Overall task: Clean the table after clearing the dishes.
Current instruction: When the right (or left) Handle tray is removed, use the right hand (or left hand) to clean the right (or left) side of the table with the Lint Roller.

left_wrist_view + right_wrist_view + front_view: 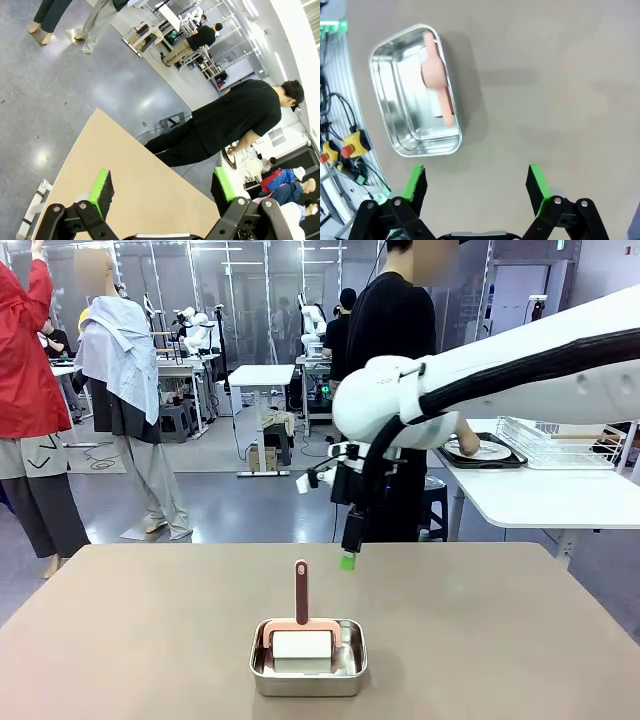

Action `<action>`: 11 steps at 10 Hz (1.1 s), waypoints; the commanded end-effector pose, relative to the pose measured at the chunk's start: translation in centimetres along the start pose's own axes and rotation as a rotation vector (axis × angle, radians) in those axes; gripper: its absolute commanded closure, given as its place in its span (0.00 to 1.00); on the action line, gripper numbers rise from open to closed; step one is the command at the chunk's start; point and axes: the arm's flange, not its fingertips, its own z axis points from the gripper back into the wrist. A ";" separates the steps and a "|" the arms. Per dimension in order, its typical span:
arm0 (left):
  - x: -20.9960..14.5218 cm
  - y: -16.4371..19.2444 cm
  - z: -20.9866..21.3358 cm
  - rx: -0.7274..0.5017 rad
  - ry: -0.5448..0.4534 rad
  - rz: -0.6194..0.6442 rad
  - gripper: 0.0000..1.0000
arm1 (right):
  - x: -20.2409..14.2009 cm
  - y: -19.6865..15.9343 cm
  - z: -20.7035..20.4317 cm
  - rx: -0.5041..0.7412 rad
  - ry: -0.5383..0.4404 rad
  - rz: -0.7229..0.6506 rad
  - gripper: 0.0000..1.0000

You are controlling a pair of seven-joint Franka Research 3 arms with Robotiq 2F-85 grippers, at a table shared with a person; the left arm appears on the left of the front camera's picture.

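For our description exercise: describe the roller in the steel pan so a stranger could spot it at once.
On the wide tan table, find the steel pan near the middle of the robot-side edge. In it sits the roller: a white roll with a pink handle rising above the rim, the only pink against silver metal.

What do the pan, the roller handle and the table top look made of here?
Pan: metal, likely stainless steel, judging by its shiny silver walls with mirror-like reflections.
Handle: probably plastic, being smooth and salmon pink with a dark reddish-brown grip panel and a slight sheen.
Table: matte tan top with no visible grain. It could be laminate or coated board, but the look leaves that open.
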 end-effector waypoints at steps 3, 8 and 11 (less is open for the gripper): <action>0.0 -0.1 0.2 0.009 0.006 0.005 0.00 | 4.5 -0.6 0.4 0.023 0.102 0.139 0.00; 0.0 -0.1 0.2 0.009 0.006 0.005 0.00 | 8.5 0.7 -2.4 0.078 0.227 0.232 0.00; 0.0 -0.1 0.2 0.009 0.006 0.005 0.00 | 9.7 1.9 -4.0 0.081 0.229 0.274 0.00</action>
